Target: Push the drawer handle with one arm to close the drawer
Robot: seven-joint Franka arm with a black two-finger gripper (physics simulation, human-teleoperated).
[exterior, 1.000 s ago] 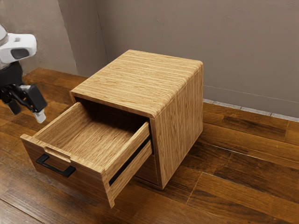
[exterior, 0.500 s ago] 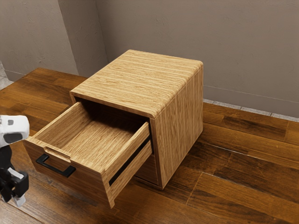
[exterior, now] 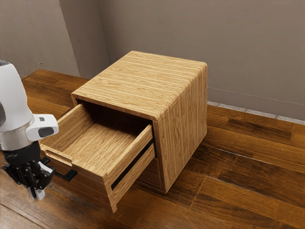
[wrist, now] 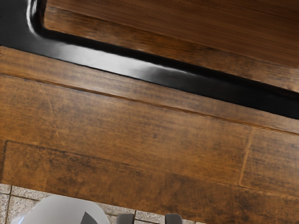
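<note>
Jaws parted, nothing gripped. Black handle [exterior: 70, 176] seen just beside jaws, between them and open drawer [exterior: 90, 187]. Handle should be met squarely near middle, then pushed straight toward cabinet [exterior: 138, 83], lest drawer be skewed.

From the exterior view's left, my white Franka arm [exterior: 13, 98] is reaching in, low on the near side. My black two-finger gripper [exterior: 36, 194] is hanging beneath the wrist, pointing downward, and its fingers [wrist: 173, 219] are standing apart.
</note>
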